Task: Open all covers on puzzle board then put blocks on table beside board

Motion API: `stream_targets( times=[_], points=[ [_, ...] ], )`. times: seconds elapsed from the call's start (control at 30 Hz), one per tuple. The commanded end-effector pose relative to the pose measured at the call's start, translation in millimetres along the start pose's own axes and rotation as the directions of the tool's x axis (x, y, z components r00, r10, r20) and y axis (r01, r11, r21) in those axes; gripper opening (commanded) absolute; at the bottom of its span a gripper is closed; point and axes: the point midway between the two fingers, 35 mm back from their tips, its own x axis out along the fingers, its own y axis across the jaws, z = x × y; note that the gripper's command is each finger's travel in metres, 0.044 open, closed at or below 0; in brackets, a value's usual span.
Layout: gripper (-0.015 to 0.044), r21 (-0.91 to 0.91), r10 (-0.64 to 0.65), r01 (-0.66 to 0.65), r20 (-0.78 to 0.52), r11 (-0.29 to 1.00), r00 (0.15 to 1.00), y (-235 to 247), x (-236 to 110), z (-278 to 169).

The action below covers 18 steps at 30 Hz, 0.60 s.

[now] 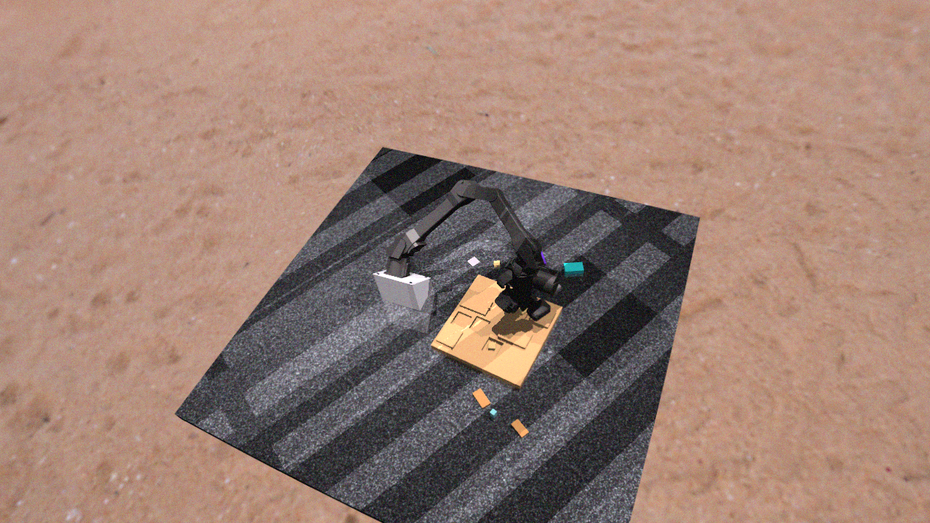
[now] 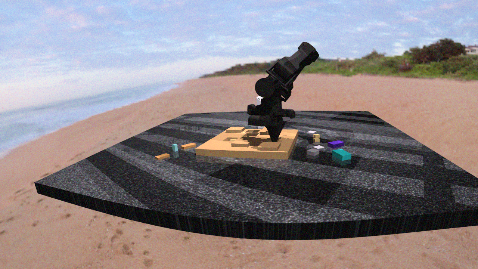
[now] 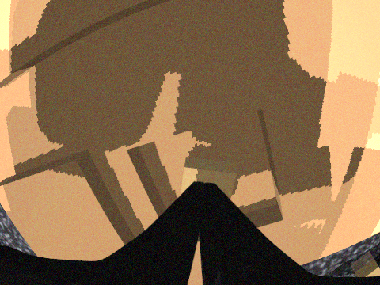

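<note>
The tan puzzle board (image 1: 507,365) (image 2: 233,153) (image 3: 58,217) lies on the dark table, with several raised tan covers (image 2: 239,144) on top. My gripper (image 1: 518,306) (image 2: 273,139) (image 3: 202,192) is shut and empty. It points straight down, with its tip at the board's surface near the edge that faces the loose blocks. In the wrist view a small olive-yellow block (image 3: 211,179) sits in a well just ahead of the fingertips, in the hand's shadow. A narrow cover (image 3: 266,192) lies to its right.
Beside the board lie a teal block (image 1: 572,267) (image 2: 341,154), a purple block (image 2: 335,144), a grey block (image 2: 312,152), a small yellow block (image 1: 495,263) (image 2: 316,136) and a white piece (image 1: 473,261). On the opposite side are two orange pieces (image 1: 481,397) (image 1: 519,427) and a cyan bit (image 1: 492,412).
</note>
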Motion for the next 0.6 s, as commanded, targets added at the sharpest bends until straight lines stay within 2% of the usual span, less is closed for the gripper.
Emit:
stream_targets(
  times=[0.0, 0.13, 0.27, 0.4, 0.57],
  points=[
    [0.0, 0.008, -0.006, 0.006, 0.002, 1.0, 1.0, -1.5, 2.2, 3.1],
    [0.0, -0.084, -0.006, 0.006, 0.002, 0.996, 1.0, -1.5, 2.2, 3.1],
    [0.0, -0.394, -0.006, 0.006, 0.002, 0.919, 1.0, -1.5, 2.1, 3.2],
    [0.0, -0.7, -0.006, 0.006, 0.002, 0.714, 1.0, -1.4, 2.1, 3.3],
    [0.0, -0.946, -0.006, 0.004, 0.002, 0.324, 1.0, -1.4, 2.1, 3.5]
  ],
)
